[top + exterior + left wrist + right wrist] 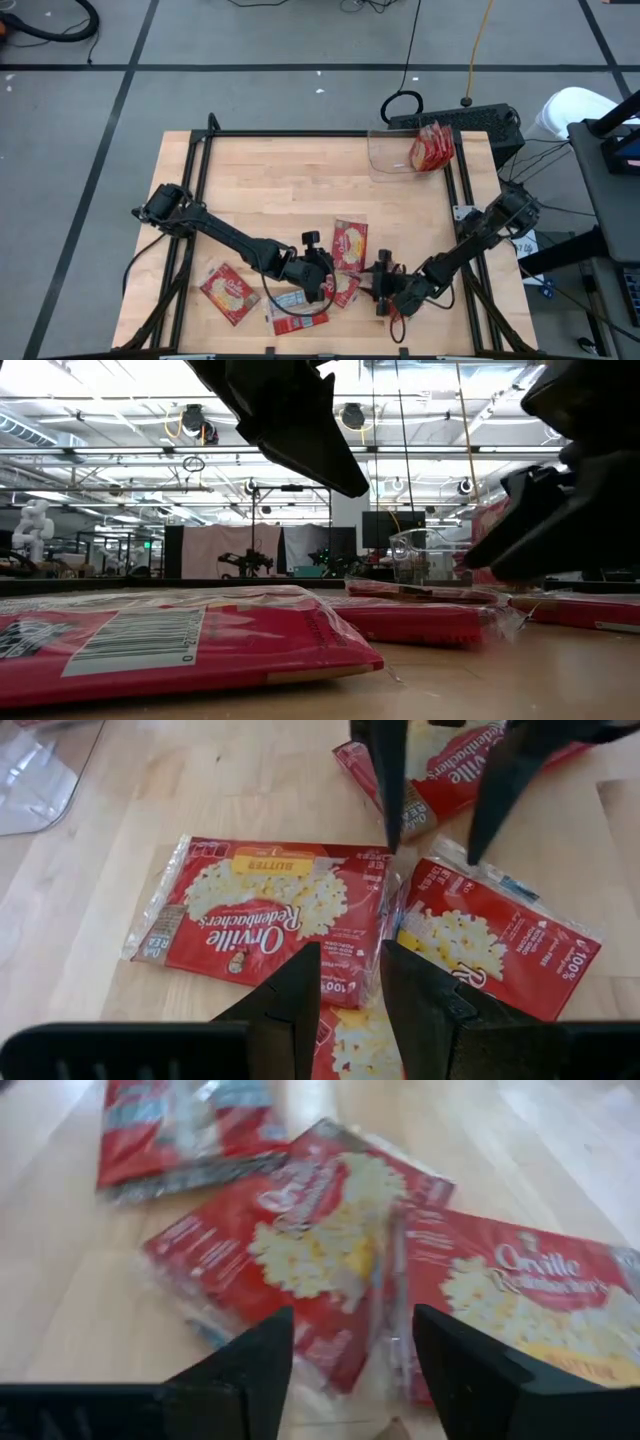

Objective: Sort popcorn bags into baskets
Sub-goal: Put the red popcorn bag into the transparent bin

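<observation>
Right hand [381, 287] beside packet [350, 246] edge

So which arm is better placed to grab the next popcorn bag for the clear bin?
Probably the right. Its tool hangs open astride the seam of two overlapping popcorn bags, on the side nearer the clear bin. The left tool hovers there too, with narrower jaws.

The high view looks straight down on the whole table [300, 180]. The low view sits at tabletop level, facing across close packets into the room. Both wrist views look closely down on the same popcorn bags [280, 910].
</observation>
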`<action>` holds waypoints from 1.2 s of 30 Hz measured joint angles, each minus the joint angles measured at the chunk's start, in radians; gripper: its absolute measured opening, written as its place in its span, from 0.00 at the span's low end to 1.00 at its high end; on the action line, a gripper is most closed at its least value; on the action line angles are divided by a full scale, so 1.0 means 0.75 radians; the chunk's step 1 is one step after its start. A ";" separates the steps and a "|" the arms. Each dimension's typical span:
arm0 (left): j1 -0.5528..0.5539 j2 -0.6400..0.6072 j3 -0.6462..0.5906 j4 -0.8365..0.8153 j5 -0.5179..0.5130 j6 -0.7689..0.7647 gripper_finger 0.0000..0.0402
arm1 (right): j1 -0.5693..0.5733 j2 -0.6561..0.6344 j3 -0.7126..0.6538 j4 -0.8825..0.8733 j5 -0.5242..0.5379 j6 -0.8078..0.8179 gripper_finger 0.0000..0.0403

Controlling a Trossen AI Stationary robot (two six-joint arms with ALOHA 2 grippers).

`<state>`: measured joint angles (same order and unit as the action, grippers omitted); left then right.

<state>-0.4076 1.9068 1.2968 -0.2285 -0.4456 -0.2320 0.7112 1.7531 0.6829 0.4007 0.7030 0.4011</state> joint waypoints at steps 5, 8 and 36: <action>0.000 0.000 0.000 0.007 0.000 -0.003 0.28 | -0.001 0.075 0.086 -0.079 0.105 -0.105 0.50; 0.000 0.000 0.000 0.013 -0.001 -0.003 0.28 | -0.004 0.106 0.126 -0.137 0.141 -0.129 0.48; -0.017 0.000 0.000 0.110 -0.002 0.036 0.28 | -0.061 0.084 0.143 -0.331 0.136 -0.052 0.00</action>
<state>-0.4206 1.9068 1.2968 -0.1463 -0.4473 -0.2047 0.6653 1.8162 0.7898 0.1524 0.8053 0.3622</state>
